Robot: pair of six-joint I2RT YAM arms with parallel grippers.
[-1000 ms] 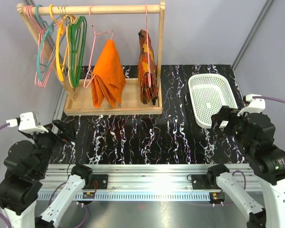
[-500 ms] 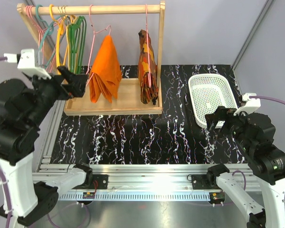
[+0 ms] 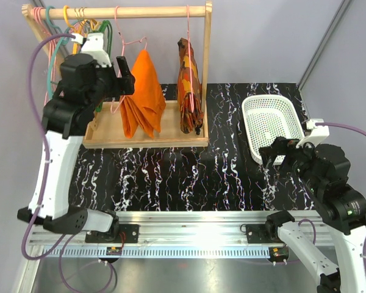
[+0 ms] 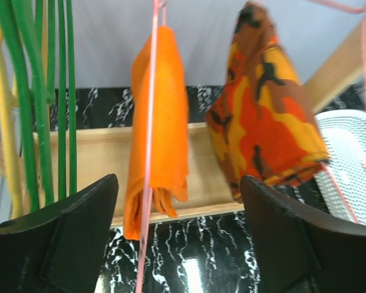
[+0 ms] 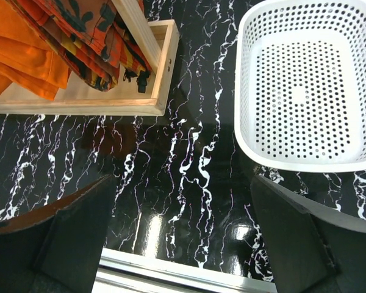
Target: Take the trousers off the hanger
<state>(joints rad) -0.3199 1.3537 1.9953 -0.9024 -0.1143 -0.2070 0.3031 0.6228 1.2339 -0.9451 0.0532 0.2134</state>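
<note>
You have the trousers (image 3: 143,91) on the hanger (image 4: 150,110) on the far-left rack (image 3: 146,11), the other garment (image 3: 190,85) to their right, the basket (image 3: 268,97) right of that.

Your trousers (image 4: 161,116) are matt cloth, the hanger (image 4: 148,177) smooth wire. The tabletop (image 5: 171,183) is glossy, the rack (image 3: 146,11) bare wood.

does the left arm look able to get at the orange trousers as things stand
Probably yes: the left gripper is open right beside the trousers, which hang straight ahead of it with only their own pink hanger in front.
</note>
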